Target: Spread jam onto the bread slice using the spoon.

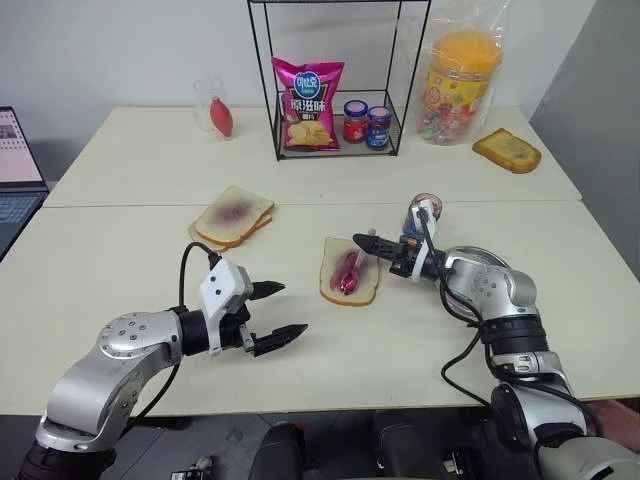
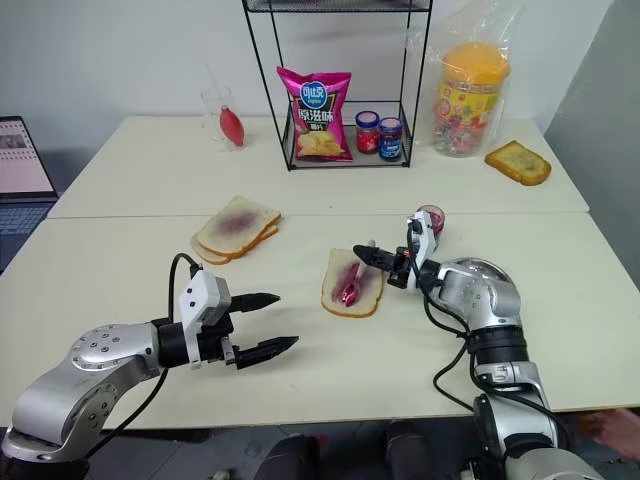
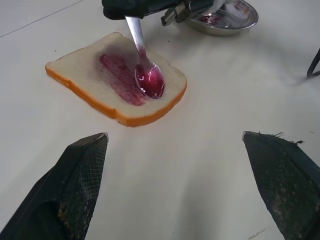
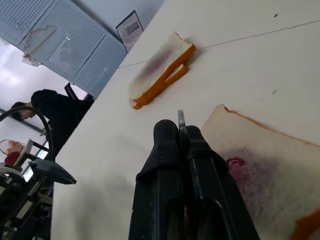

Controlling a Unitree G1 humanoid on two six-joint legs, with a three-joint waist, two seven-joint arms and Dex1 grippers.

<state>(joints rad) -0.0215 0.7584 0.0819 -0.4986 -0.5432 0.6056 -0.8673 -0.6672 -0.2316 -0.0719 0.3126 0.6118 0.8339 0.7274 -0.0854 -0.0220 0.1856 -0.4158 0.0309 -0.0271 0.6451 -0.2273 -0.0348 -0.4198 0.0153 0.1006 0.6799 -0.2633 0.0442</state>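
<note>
Bright even light, soft shadows, sharp focus.

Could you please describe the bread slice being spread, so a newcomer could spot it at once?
On the near table, between the two arms, lies a single bread slice. A jam-stained spoon rests on its red smear, unlike the stacked slices to its left.

- Head stereo pair: looks forward and down over the counter (image 1: 100, 260), both eyes share the whole scene.
- Left wrist cam: low, close, faces the bread slice (image 3: 117, 80) past its own fingers (image 3: 75, 185).
- Right wrist cam: skims the same slice, very near.
</note>
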